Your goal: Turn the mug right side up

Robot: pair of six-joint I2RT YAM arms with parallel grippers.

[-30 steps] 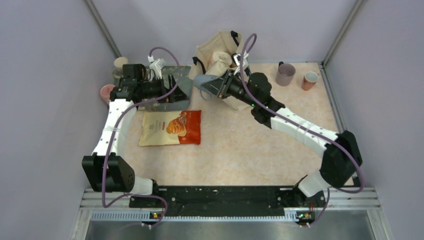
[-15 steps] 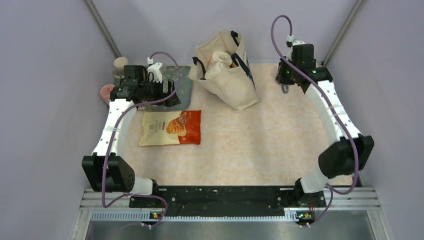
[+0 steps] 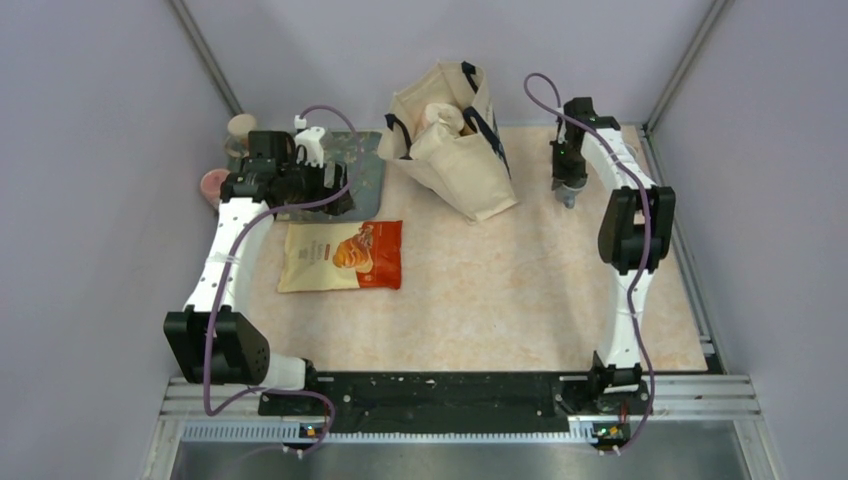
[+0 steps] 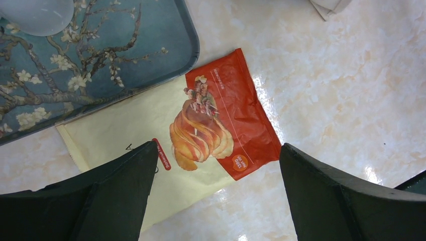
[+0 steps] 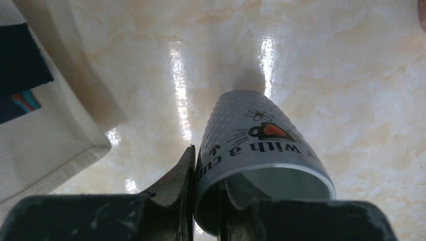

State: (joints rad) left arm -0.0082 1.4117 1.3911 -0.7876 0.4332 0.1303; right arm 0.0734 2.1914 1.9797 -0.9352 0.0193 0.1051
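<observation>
A white-grey mug (image 5: 256,135) with dimples, black lettering and a red heart is held by its rim in my right gripper (image 5: 206,170). One finger is inside the mug and one outside. The mug's open mouth faces the wrist camera and its base points down at the table, close above it. In the top view my right gripper (image 3: 568,195) is at the back right, beside the tote bag, and covers most of the mug. My left gripper (image 3: 345,190) is open and empty, hovering over the snack bag and tray edge; its wide gap shows in the left wrist view (image 4: 216,150).
A cream tote bag (image 3: 450,150) stands back centre, its corner close left of the mug (image 5: 45,115). A blue floral tray (image 3: 365,160) and a red-and-cream snack bag (image 3: 342,255) lie on the left. A pink cup (image 3: 213,183) sits by the left wall.
My right arm swung from the tote bag to the back right corner, then folded in and lowered its gripper. The left arm has hardly moved.
</observation>
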